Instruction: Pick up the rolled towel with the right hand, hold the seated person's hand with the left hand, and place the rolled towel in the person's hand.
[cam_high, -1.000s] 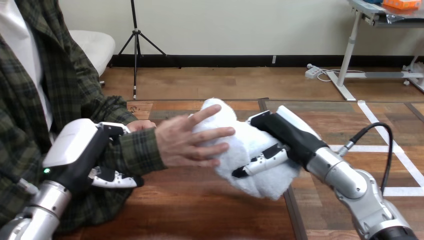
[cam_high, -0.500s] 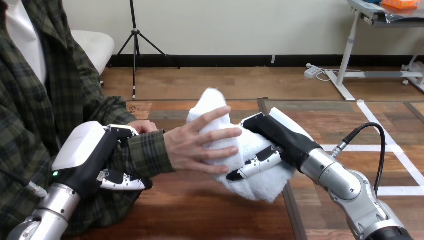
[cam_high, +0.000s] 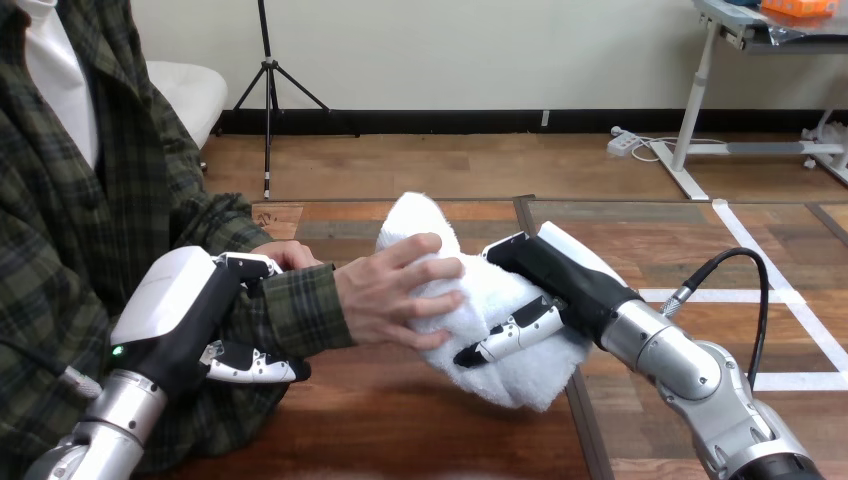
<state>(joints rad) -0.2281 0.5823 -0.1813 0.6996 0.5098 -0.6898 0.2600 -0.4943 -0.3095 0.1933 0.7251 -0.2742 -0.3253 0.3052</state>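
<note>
A white rolled towel (cam_high: 480, 310) hangs above the table at the middle of the head view. My right hand (cam_high: 555, 285) is shut on it from the right, thumb across the roll's near side. The person's hand (cam_high: 395, 295) comes in from the left and curls its fingers over the towel's left half. My left hand (cam_high: 195, 315) is shut on the person's forearm (cam_high: 290, 310) in its plaid sleeve, fingers above and thumb below.
The wooden table (cam_high: 400, 430) runs under both arms, with a dark seam (cam_high: 585, 420) running front to back right of the towel. The person's other hand (cam_high: 290, 255) rests behind the held forearm. The person's torso is at the left edge.
The person's fingers, spread flat on the towel before, have curled down round it. My right hand has brought the towel slightly left and my left hand has shifted a little right.
</note>
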